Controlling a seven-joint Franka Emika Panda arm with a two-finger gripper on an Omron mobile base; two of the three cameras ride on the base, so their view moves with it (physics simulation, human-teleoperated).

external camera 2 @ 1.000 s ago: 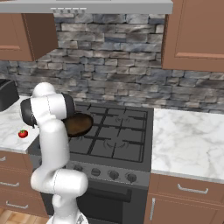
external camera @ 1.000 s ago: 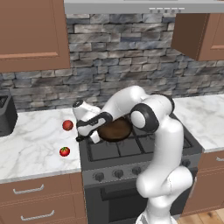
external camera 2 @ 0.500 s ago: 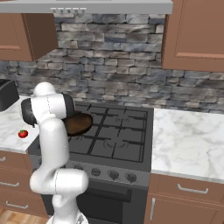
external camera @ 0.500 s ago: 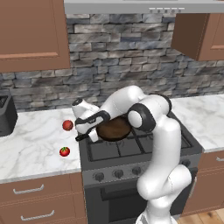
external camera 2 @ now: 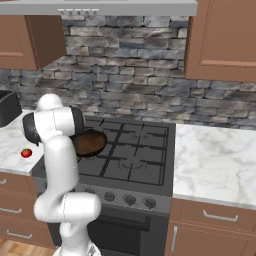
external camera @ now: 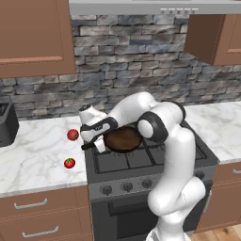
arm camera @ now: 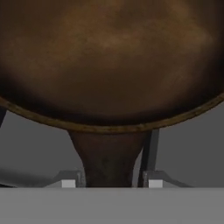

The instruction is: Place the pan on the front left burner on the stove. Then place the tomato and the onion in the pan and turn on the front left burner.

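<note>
In the hand view the pan (arm camera: 112, 65) looms close, its brown inner face up and its handle running down between the two fingertips (arm camera: 68, 183). A sliver of gap shows beside the handle on one side, so the claw looks slightly parted around it, but whether the pads press the handle I cannot tell.

From the left base view, the gripper (external camera: 95, 141) sits at the stove's (external camera: 155, 172) left edge, over the handle end, with the pan (external camera: 123, 139) resting on the grates at the back left burner (external camera: 113, 160). On the counter (external camera: 33, 164) to the left lies the tomato (external camera: 69, 163), nearer the front edge; the onion (external camera: 72, 134) is farther back, just beside the gripper's white housing. A dark appliance (external camera: 7, 123) stands at the far left against the stone wall.

From the right base view the pan (external camera 2: 90, 142) sits partly behind the arm, the tomato (external camera 2: 26, 152) to its left. No writing or brand marks can be read anywhere.
</note>
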